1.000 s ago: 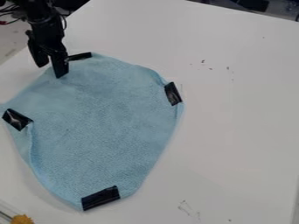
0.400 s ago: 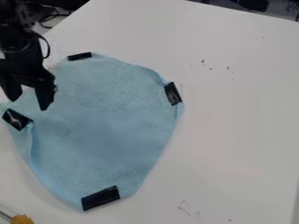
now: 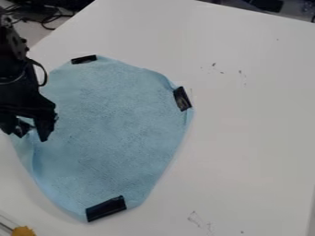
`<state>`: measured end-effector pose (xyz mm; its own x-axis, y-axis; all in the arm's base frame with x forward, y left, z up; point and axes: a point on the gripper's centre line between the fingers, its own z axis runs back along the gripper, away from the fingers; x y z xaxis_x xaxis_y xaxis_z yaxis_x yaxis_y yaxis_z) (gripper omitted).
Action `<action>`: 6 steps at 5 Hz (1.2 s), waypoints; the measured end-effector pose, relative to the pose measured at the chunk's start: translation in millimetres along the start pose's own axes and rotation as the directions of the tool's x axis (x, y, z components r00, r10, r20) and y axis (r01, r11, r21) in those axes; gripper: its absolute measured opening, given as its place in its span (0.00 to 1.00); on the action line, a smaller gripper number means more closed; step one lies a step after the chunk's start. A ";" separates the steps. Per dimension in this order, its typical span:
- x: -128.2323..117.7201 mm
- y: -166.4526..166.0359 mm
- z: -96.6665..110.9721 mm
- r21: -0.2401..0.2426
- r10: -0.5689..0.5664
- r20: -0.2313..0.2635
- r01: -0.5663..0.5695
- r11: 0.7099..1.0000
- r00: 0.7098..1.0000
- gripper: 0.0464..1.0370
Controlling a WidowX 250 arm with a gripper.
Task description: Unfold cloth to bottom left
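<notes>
Four black patches point(image 3: 106, 209) edging blue cloth point(image 3: 117, 129), jaws apart at left edge, table point(image 3: 246, 129) rightward

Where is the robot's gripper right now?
In the camera view, the gripper is at the left edge, over the left corner of the blue cloth, by its black patch.

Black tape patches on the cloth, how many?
4 on the blue cloth: top patch, right patch, bottom patch, and left patch, partly covered by the gripper. Any others under the gripper would be hidden.
</notes>
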<state>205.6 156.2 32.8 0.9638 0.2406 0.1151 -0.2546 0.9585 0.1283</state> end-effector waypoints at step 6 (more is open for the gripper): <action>2.1 2.0 -17.1 -0.054 -0.007 -0.014 0.006 0.999 1.000 0.00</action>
<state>208.5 161.2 16.5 0.9665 0.2365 0.1001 -0.2444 0.9667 0.0755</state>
